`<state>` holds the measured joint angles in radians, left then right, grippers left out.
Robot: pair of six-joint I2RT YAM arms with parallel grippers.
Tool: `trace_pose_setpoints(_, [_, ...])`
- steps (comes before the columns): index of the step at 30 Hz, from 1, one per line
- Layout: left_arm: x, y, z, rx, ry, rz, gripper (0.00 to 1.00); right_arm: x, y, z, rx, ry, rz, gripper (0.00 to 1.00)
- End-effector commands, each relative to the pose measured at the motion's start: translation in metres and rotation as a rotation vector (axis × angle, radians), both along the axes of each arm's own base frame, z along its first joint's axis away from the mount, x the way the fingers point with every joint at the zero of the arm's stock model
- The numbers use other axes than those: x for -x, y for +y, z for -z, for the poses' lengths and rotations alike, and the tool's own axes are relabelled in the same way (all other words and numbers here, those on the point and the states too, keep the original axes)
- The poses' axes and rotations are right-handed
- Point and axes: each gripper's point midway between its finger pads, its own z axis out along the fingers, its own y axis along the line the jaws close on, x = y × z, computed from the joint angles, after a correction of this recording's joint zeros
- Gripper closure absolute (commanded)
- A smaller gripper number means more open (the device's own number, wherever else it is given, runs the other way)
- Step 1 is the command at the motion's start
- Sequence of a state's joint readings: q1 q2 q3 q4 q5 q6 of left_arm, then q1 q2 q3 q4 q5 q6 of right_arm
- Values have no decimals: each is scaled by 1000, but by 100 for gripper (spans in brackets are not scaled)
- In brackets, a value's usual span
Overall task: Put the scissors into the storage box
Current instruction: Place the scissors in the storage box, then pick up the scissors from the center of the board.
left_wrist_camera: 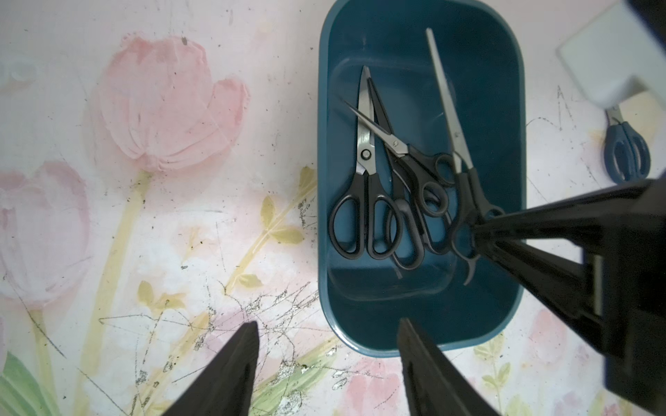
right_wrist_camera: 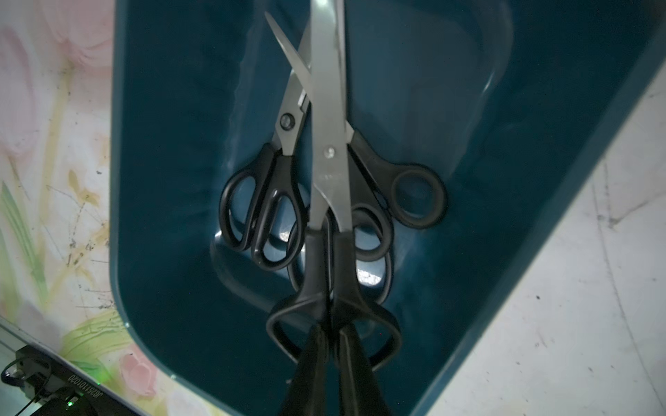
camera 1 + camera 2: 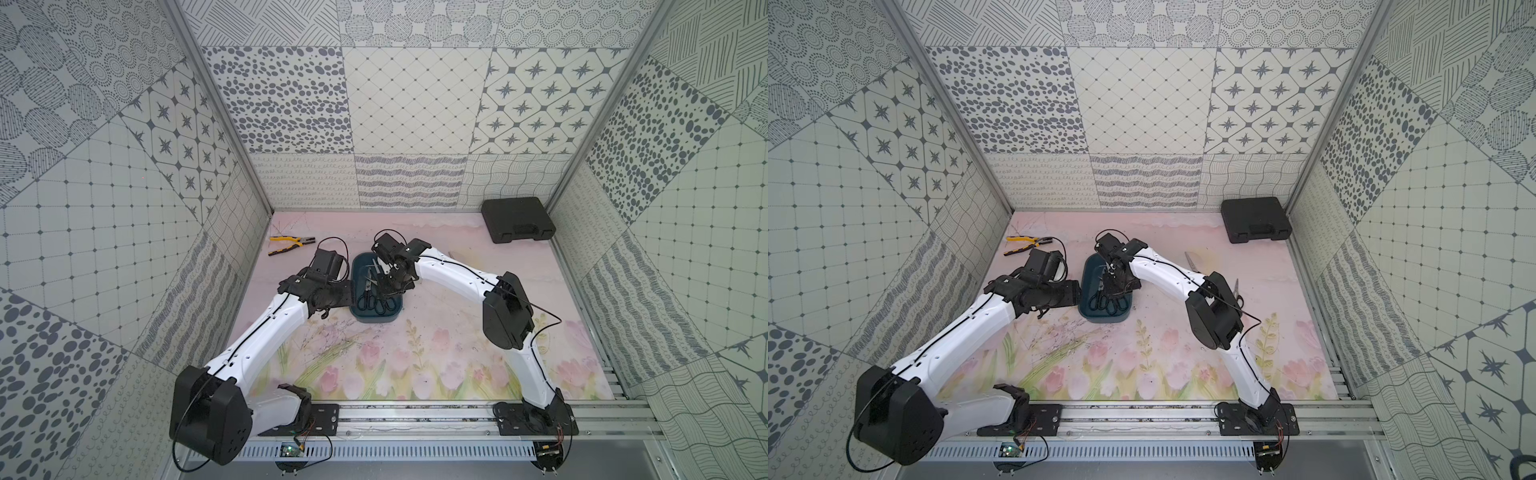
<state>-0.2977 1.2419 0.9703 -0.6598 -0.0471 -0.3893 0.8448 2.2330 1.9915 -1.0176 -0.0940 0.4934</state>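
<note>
Right claw [image 2: 332,329], clamped on black-handled steel scissors [image 2: 329,151], should lower them flat — into the teal plastic box [image 2: 162,144] beneath — then release.

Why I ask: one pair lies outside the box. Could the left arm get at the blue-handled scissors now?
Probably not: the blue-handled scissors lie across the storage box from the open left gripper, partly under the right arm, and the right gripper is shut on a black pair over the box.
</note>
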Motion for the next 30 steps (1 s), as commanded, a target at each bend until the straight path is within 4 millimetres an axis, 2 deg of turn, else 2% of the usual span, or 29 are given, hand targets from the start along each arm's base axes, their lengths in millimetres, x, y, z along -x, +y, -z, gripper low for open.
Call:
trace_pose_setpoints(1, [3,-2,-3,1,-6,36,31,-11,16,-14,-58,-40,4,81])
trace_pose_setpoints(2, [3,-3,-4,3,-6,36,29,-11,15,-14,-55,-46,4,68])
trace_pose_setpoints(4, [3,-6,-7,19,-14,43,27,-14,13,-24,-58,-75,0,53])
trace_pose_setpoints(6, [0,-10,-12,41,-34,51,26,-20,8,-41,-69,-136,-9,42])
trace_pose_setpoints(8, [-4,-20,-22,44,-87,91,23,-26,0,-63,-84,-246,-34,38])
trace_pose_setpoints(10, [-7,-41,-42,13,-176,178,21,-36,-25,-79,-55,-398,-16,34])
trace_pose_setpoints(12, [-7,-70,-66,-27,-280,288,18,-45,-65,-94,-67,-485,48,32])
trace_pose_setpoints(13, [-4,-92,-78,-23,-331,366,17,-51,-96,-98,-85,-500,112,32])
trace_pose_setpoints(15, [2,-136,-97,53,-397,510,17,-65,-160,-89,-129,-459,262,30])
trace_pose_setpoints(17, [14,-185,-111,187,-434,682,15,-76,-225,-70,-146,-380,387,30])
trace_pose_setpoints(20, [50,-254,-118,404,-393,990,11,-76,-277,-44,-139,-272,371,31])
trace_pose_setpoints(23, [66,-298,-108,488,-315,1117,10,-71,-295,-23,-86,-186,300,34])
trace_pose_setpoints(25, [69,-316,-95,517,-278,1145,9,-73,-299,-12,-39,-154,289,35])
trace_pose_setpoints(30, [56,-330,-60,516,-191,1098,4,-86,-297,-1,36,-154,278,35])
